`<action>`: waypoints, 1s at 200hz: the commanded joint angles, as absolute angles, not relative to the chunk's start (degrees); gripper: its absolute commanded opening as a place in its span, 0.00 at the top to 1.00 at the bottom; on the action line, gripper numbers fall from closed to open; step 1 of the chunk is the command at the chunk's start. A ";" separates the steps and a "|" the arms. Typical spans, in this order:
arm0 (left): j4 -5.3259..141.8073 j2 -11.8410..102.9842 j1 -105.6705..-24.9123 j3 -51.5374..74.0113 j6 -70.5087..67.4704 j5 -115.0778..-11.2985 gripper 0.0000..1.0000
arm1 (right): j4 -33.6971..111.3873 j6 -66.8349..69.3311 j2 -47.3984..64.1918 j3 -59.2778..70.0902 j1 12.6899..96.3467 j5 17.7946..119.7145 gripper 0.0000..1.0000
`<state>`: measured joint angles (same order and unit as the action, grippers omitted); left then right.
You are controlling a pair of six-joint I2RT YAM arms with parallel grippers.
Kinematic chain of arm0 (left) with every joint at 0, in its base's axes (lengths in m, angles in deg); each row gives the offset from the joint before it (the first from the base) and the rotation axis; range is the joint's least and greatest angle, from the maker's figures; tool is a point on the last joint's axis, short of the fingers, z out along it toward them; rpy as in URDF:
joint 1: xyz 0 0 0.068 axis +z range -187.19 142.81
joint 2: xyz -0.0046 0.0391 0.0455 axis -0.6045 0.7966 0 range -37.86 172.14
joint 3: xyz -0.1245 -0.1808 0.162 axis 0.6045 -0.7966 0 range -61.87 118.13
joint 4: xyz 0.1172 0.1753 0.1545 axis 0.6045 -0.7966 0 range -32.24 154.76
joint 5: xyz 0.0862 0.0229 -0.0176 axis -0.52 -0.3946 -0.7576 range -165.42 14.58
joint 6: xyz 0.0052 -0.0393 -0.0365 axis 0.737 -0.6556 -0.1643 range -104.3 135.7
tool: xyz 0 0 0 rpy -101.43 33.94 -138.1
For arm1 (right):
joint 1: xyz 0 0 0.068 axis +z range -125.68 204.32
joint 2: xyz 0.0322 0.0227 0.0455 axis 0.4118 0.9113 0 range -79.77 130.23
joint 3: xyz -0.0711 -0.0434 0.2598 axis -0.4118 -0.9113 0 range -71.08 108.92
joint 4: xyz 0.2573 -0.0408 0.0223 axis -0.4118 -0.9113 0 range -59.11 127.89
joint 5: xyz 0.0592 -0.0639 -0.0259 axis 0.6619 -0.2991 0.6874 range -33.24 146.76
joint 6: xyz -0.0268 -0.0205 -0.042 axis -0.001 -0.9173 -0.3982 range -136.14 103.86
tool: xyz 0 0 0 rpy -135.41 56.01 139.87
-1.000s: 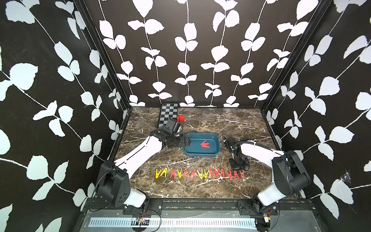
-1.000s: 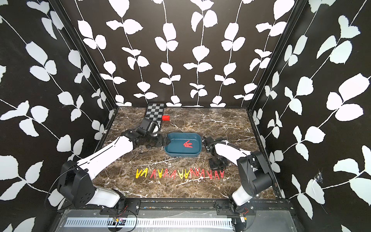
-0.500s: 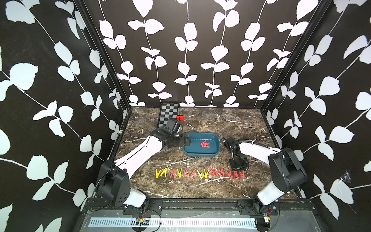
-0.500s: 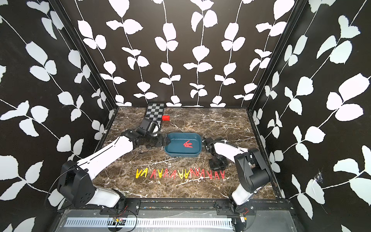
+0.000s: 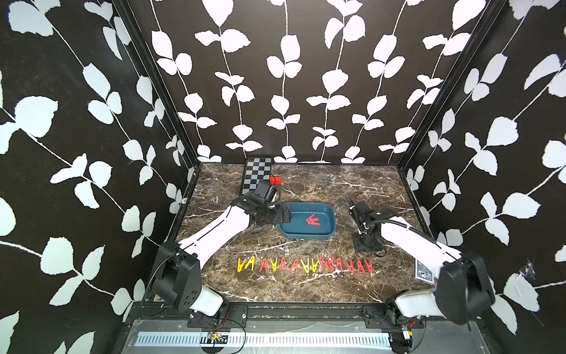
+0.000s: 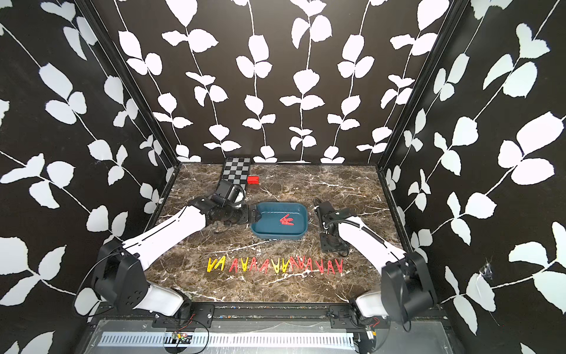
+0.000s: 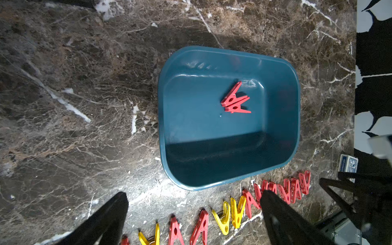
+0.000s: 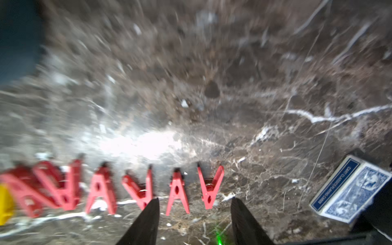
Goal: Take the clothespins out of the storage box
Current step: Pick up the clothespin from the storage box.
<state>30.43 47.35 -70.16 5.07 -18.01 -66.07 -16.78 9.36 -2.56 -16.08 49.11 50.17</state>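
The teal storage box (image 5: 294, 229) (image 6: 266, 230) (image 7: 191, 131) sits mid-table. A small bunch of red clothespins (image 5: 312, 219) (image 6: 286, 219) (image 7: 234, 101) lies on its floor. A row of red and yellow clothespins (image 5: 306, 266) (image 6: 275, 265) (image 7: 233, 210) (image 8: 135, 188) lies on the marble in front of the box. My left gripper (image 5: 286, 213) (image 6: 254, 213) (image 7: 194, 193) hovers open and empty at the box's left end. My right gripper (image 5: 366, 245) (image 6: 332, 245) (image 8: 195, 200) points down at the row's right end, open, with nothing held.
A black-and-grey checkered board (image 5: 257, 176) lies at the back left with a small red block (image 5: 275, 180) beside it. A blue pack of playing cards (image 5: 424, 271) (image 8: 347, 191) lies by the right wall, right of the row. Black leaf-patterned walls enclose the table.
My right gripper's jaws have opened from shut at the right end of the row. The left arm has stayed at the box's left end.
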 commanded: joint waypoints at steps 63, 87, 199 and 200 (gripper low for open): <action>29.85 55.94 -74.24 15.95 -11.73 -68.69 0.21 | -1.51 14.21 -12.46 -13.38 48.99 57.38 0.06; 29.69 59.62 -76.07 19.54 -9.37 -71.53 0.34 | 2.26 15.99 -12.89 -13.89 49.01 58.07 0.01; 29.21 80.95 -82.30 36.30 -1.20 -78.14 0.59 | 7.21 20.75 -15.85 -16.71 48.99 58.37 0.01; 29.19 81.09 -82.34 36.39 -1.14 -78.18 0.59 | 7.22 20.81 -15.95 -16.74 49.00 58.36 0.01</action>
<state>30.30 79.50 -82.16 33.02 -3.22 -76.46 5.51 18.76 -14.05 -15.51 49.11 58.71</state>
